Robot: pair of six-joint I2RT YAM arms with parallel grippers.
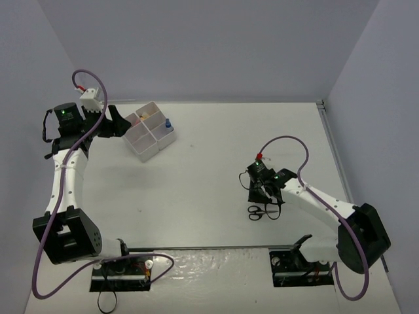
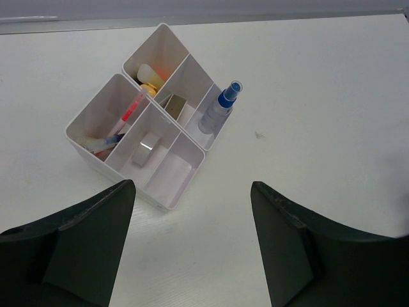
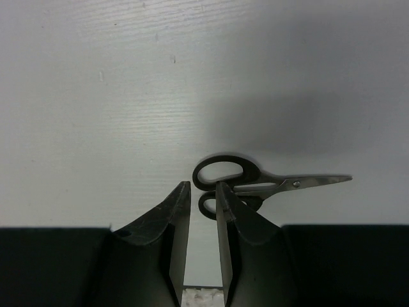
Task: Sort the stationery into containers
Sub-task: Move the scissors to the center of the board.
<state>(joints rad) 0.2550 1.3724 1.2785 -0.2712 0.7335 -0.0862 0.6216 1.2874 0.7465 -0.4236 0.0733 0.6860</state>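
Right-wrist view: the smaller handle loop of the scissors [image 3: 281, 185] was partly hidden behind the right gripper [image 3: 202, 185]; whether the jaws pinched it could not be told.

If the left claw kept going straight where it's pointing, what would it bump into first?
Most likely the white plastic tray with six square compartments: its near corner sits just ahead of the open left claw. Depth is hard to judge.

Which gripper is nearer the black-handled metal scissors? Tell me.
Right. The right gripper sits at the handles of the scissors; the left gripper hovers far off by the white plastic divided tray.
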